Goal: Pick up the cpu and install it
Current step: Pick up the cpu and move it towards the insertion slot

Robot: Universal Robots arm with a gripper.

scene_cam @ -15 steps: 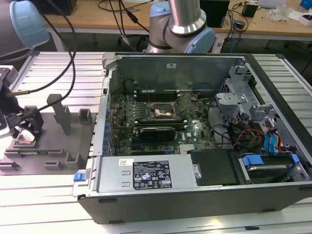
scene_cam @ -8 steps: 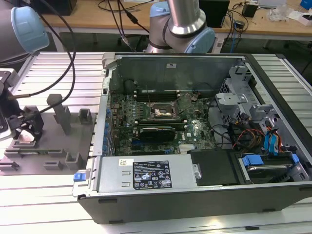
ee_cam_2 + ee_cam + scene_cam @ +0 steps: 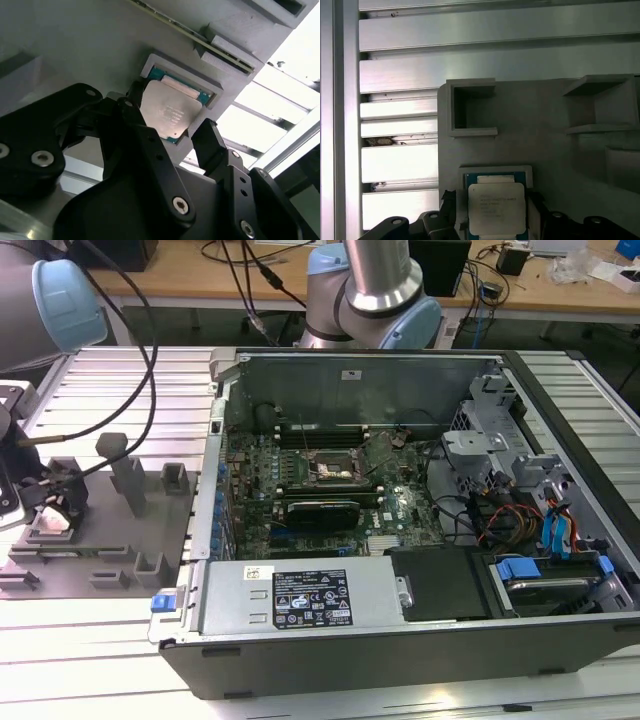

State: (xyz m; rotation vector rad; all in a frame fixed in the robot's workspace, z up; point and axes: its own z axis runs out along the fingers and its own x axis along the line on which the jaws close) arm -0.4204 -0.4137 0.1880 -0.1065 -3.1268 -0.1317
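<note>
The cpu (image 3: 496, 207) is a thin silvery square chip on a green board. It lies flat in a shallow pocket of the grey fixture (image 3: 545, 135); the second wrist view has the cpu (image 3: 169, 114) from another angle. My gripper (image 3: 492, 205) is open, with one black finger (image 3: 209, 142) on each side of the chip. In the exterior view my gripper (image 3: 55, 502) hangs low over the fixture (image 3: 130, 540) at that view's left. The dark square socket (image 3: 335, 468) sits on the motherboard inside the open computer case (image 3: 400, 620).
Grey posts and brackets (image 3: 128, 480) rise from the fixture beside the gripper. A black cable (image 3: 150, 350) runs from the arm over the ribbed aluminium table (image 3: 100, 640). A drive cage with wiring (image 3: 520, 500) fills the case's end at the exterior view's right.
</note>
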